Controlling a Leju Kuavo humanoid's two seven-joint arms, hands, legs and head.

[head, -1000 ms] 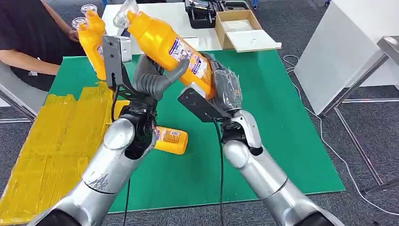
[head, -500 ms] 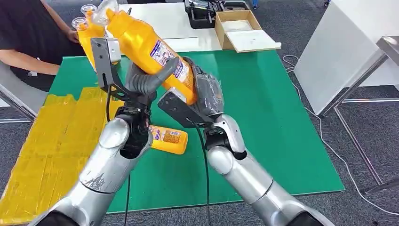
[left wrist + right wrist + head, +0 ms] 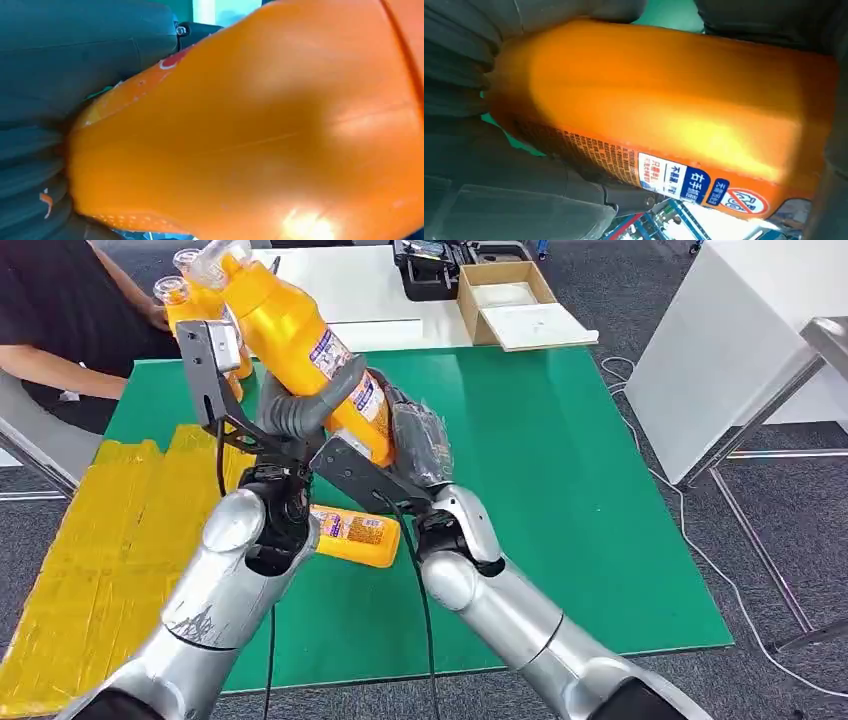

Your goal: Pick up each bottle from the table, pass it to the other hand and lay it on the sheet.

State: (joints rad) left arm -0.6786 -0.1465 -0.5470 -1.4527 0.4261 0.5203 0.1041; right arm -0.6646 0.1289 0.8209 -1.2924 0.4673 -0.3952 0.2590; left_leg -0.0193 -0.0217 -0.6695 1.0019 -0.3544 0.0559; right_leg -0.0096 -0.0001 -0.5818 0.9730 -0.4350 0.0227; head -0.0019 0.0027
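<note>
The right arm has carried the raised bottle (image 3: 300,345) leftward since the earlier frames; its clear cap now overlaps the two upright bottles (image 3: 195,300) at the far left corner of the green mat (image 3: 560,470).

Left hand (image 3: 300,415): open, fingers across the bottle's middle, not yet grasping it. Right hand (image 3: 415,440): closed around the bottle's base end under a clear cover, grasping it. Bottle tilted, cap end up and away from the robot, held in the air above the mat, touching neither mat nor sheet. Left wrist view: orange bottle wall (image 3: 260,125) pressed against the hand's grey cover. Right wrist view: labelled side of the bottle (image 3: 659,105) between dark fingers.

Another bottle (image 3: 355,535) lies on its side on the mat, just behind the left forearm.

Yellow sheet (image 3: 110,540) covers the mat's left part, reaching its near left edge. Right half of the mat is open green.

Open cardboard box (image 3: 505,300) on the white table beyond the mat holds a pale flat sheet; contents otherwise unclear. A person's sleeve and arm (image 3: 60,330) sit at the far left.
</note>
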